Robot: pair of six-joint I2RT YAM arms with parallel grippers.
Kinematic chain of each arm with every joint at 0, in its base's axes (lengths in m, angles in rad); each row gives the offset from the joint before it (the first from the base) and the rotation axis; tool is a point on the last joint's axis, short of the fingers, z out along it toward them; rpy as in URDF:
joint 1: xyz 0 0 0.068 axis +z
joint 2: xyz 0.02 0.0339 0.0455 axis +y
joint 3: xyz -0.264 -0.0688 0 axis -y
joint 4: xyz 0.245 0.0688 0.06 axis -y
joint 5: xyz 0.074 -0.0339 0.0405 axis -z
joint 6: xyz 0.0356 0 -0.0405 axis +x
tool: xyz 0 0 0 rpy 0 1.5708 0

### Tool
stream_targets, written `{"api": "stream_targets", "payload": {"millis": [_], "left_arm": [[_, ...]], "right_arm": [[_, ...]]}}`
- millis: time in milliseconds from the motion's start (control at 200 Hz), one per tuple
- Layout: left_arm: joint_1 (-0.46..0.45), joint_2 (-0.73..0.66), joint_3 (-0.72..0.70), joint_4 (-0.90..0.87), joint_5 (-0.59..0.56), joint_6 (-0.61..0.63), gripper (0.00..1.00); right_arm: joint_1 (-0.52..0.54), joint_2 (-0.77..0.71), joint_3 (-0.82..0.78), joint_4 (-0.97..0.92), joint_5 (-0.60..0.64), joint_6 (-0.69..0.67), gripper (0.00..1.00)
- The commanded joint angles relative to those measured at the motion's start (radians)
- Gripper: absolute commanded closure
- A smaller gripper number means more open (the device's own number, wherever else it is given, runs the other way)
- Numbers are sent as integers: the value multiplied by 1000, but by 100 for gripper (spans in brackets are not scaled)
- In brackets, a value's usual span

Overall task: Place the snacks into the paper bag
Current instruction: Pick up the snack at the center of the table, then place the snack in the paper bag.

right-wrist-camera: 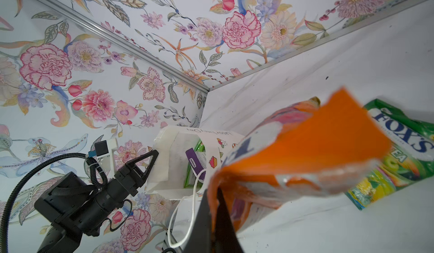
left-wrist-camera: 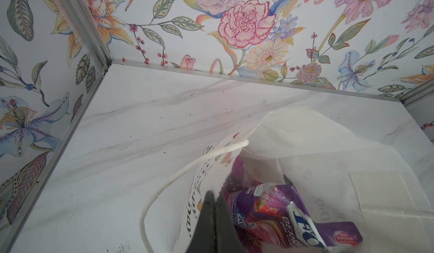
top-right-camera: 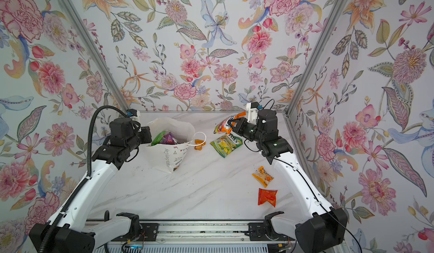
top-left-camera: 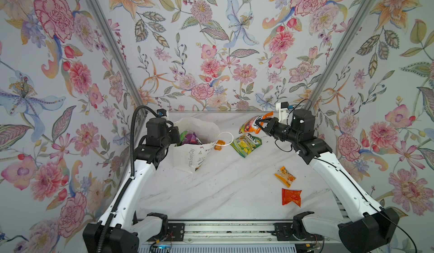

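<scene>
The white paper bag (top-left-camera: 187, 160) (top-right-camera: 162, 158) stands open at the back left, with green and purple snacks (top-left-camera: 190, 138) (left-wrist-camera: 270, 207) inside. My left gripper (top-left-camera: 177, 134) (left-wrist-camera: 215, 197) is shut on the bag's rim. My right gripper (top-left-camera: 259, 122) (top-right-camera: 231, 124) (right-wrist-camera: 213, 193) is shut on an orange packet (top-left-camera: 251, 125) (right-wrist-camera: 317, 151) and holds it above the table at the back right. A yellow-green FOX'S packet (top-left-camera: 246, 144) (top-right-camera: 226, 144) (right-wrist-camera: 399, 155) lies just below it. A small orange sachet (top-left-camera: 218, 145) lies by the bag's cord handle (top-left-camera: 226, 138).
Two more sachets lie on the marble table (top-left-camera: 211, 193) beside my right arm: an orange-yellow one (top-left-camera: 284, 176) (top-right-camera: 263, 176) and a red-orange one (top-left-camera: 291, 197) (top-right-camera: 267, 197). Floral walls close in the back and both sides. A metal rail (top-left-camera: 223, 228) runs along the front.
</scene>
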Motion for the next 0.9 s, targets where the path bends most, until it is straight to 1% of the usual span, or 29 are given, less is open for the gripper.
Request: {"api": "stream_targets", "payload": {"millis": [0,215,480,651,706,726,896], "left_arm": [[9,14,53,-8,24,2,100],[9,21,73,-21,34,-4,100],[9,24,75,-9,60,-8,100],[9,25,78,-10,58,-6,100],[9,27,76,-8,58,-4,100],[10,27,73,-7,58,-3,100],[9,22,57,4,58,-4,100]], "right_arm": [[23,36,99,-9,25,-53,100],[93,123,251,-13,33,-62,100],[219,222,408,-35,26,-93,100],[298,264,438,-40,22,-107,100],[304,275,440,-38,25,-112,100],[335,280,444,-39,24,-111,100],[390,321,474,-39,13,-120,100]]}}
